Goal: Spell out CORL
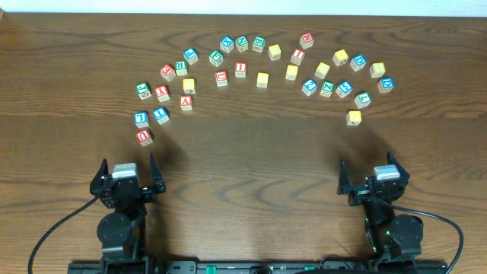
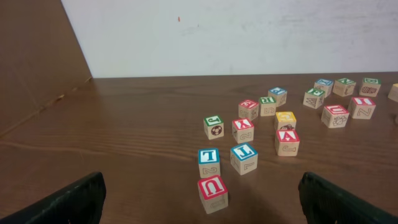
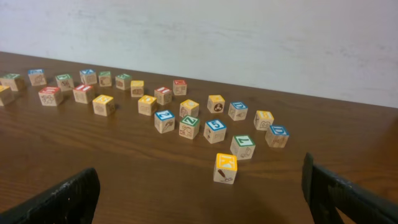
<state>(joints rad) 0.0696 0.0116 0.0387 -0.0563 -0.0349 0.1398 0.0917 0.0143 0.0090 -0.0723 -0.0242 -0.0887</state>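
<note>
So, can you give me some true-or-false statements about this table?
1. Both the left gripper and right gripper are open and empty. True.
2. The block nearest the left gripper is the red U block. True.
3. Some blocks are stacked. False: each sits singly on the table.
4. The yellow K block touches a neighbour. False: it stands alone.
5. CORL is already lined up. False: the blocks lie scattered in an arc.
</note>
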